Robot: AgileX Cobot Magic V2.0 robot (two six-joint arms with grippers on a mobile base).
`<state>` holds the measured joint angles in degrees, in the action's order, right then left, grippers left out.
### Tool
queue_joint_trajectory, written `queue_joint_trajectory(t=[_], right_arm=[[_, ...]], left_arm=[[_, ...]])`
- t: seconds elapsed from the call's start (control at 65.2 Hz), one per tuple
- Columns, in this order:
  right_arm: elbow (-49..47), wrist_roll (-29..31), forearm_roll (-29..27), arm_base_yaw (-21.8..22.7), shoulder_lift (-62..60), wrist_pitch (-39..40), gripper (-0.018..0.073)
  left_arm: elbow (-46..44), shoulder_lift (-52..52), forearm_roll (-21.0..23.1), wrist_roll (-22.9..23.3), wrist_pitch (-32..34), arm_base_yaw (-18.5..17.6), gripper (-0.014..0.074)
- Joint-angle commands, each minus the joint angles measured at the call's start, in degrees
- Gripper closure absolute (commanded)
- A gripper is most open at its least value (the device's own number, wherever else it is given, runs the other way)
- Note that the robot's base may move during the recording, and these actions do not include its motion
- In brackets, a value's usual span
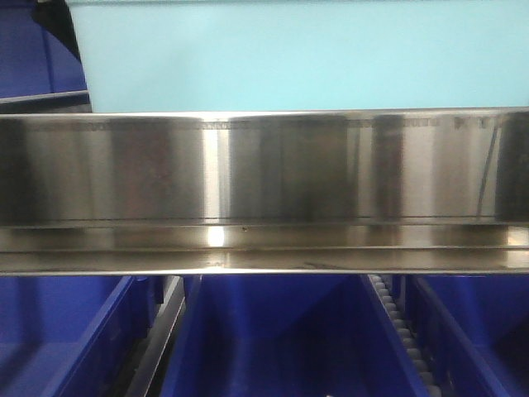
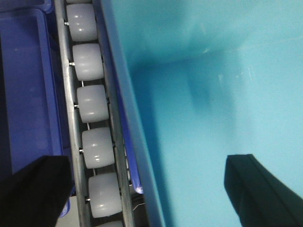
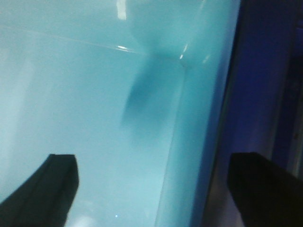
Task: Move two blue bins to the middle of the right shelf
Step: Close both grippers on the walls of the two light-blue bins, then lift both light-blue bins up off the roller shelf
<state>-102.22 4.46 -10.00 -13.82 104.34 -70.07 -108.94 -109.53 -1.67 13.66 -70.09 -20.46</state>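
A light blue bin [image 1: 289,54] stands on the shelf level above a steel rail [image 1: 264,165]. Dark blue bins [image 1: 273,339] sit on the level below. My left gripper [image 2: 149,194] is open and straddles the light blue bin's [image 2: 213,94] left wall, one finger inside and one outside over the rollers. My right gripper [image 3: 151,194] is open too and straddles the same bin's [image 3: 85,94] right wall near an inner corner. Only part of the left gripper shows in the front view.
A track of white rollers [image 2: 92,104] runs beside the light blue bin, with a dark blue bin [image 2: 28,85] on its far side. Another dark blue bin [image 3: 270,71] lies close to the right wall. More dark blue bins [image 1: 58,331] and rollers [image 1: 405,331] fill the lower level.
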Motion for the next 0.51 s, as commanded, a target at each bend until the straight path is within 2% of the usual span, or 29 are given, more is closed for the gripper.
queue_joint_trajectory(t=[0.0, 0.061, 0.123, 0.261, 0.353, 0.491], right_arm=[[-0.6, 0.0, 0.4, 0.0, 0.2, 0.1, 0.0155], [-0.6, 0.0, 0.4, 0.0, 0.2, 0.1, 0.0272], [-0.6, 0.0, 0.4, 0.0, 0.2, 0.1, 0.0414], [-0.6, 0.0, 0.4, 0.0, 0.2, 0.1, 0.0729], [-0.6, 0.0, 0.5, 0.0, 0.2, 0.1, 0.0711], [-0.6, -0.4, 0.5, 0.0, -0.2, 0.1, 0.0712]], left_arm=[[-0.3, 0.1, 0.5, 0.3, 0.1, -0.3, 0.007], [-0.3, 0.1, 0.5, 0.3, 0.1, -0.3, 0.0108], [-0.3, 0.1, 0.5, 0.3, 0.1, -0.3, 0.0183], [-0.3, 0.1, 0.5, 0.3, 0.1, -0.3, 0.0463], [-0.3, 0.1, 0.6, 0.3, 0.1, -0.3, 0.0695], [-0.3, 0.1, 1.0, 0.3, 0.1, -0.3, 0.0707]])
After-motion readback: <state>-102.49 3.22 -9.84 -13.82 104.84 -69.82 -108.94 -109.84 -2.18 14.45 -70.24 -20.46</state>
